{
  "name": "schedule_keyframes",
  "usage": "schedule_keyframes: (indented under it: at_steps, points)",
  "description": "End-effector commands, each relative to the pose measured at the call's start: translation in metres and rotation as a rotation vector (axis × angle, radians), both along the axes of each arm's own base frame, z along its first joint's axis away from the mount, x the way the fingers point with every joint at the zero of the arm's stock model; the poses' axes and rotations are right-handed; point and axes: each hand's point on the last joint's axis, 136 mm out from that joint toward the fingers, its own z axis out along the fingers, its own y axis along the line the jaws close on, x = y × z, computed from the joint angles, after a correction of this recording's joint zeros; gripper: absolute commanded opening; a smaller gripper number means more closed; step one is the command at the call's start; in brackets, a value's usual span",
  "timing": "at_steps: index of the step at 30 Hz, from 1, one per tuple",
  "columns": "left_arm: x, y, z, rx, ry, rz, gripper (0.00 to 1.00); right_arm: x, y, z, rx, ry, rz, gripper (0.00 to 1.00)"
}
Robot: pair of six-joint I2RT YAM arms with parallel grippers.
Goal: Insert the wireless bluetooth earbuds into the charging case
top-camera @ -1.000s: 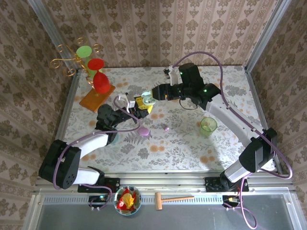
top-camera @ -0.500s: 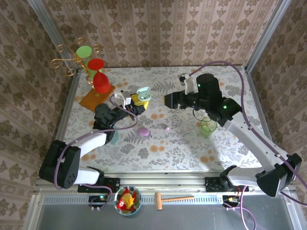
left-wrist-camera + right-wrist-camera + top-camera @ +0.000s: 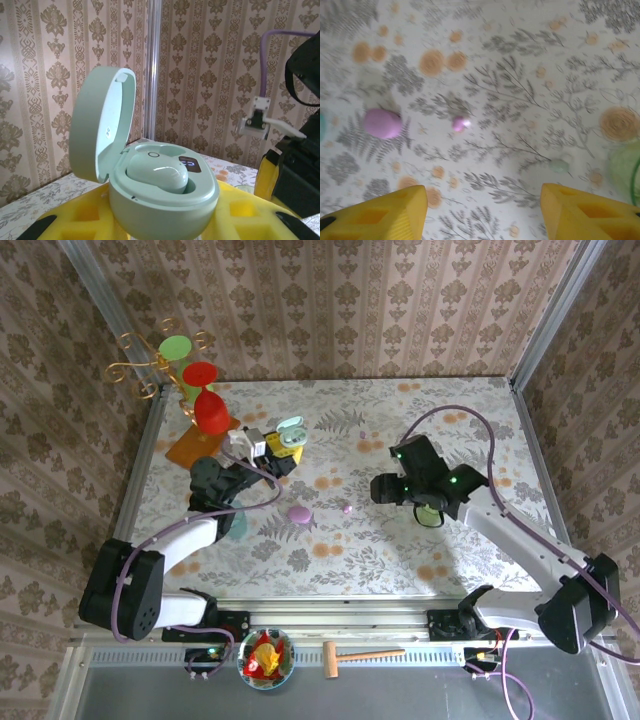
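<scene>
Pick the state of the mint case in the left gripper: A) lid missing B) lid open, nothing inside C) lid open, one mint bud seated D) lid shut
C: the left gripper grips the mint charging case, its lid hinged up and a mint earbud seated inside.

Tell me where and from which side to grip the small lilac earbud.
Pinch the lilac earbud across its rounded middle, straight down from above. It lies low and alone on the table, apart from the lilac case, with room on both sides.
</scene>
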Motion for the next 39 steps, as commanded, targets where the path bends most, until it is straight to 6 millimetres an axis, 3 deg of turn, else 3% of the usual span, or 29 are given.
schedule_keyframes:
  at_steps: [1, 8, 19, 26, 39]
  points:
    - [-0.005, 0.006, 0.015, -0.023, -0.040, 0.010, 0.30, -0.012, -0.021, -0.028, -0.221, 0.101, 0.031, 0.60]
    - [-0.006, 0.007, 0.016, -0.008, -0.045, 0.020, 0.30, -0.027, -0.028, -0.072, -0.492, 0.329, 0.175, 0.57]
    - [-0.008, 0.008, 0.017, 0.005, -0.051, 0.023, 0.30, -0.002, -0.039, -0.105, -0.760, 0.453, 0.245, 0.49]
    - [-0.009, 0.008, 0.017, 0.009, -0.054, 0.023, 0.30, 0.001, -0.037, -0.131, -0.771, 0.546, 0.309, 0.48]
    - [-0.008, 0.009, 0.013, 0.015, -0.052, 0.030, 0.30, 0.000, -0.046, -0.153, -0.790, 0.641, 0.337, 0.37]
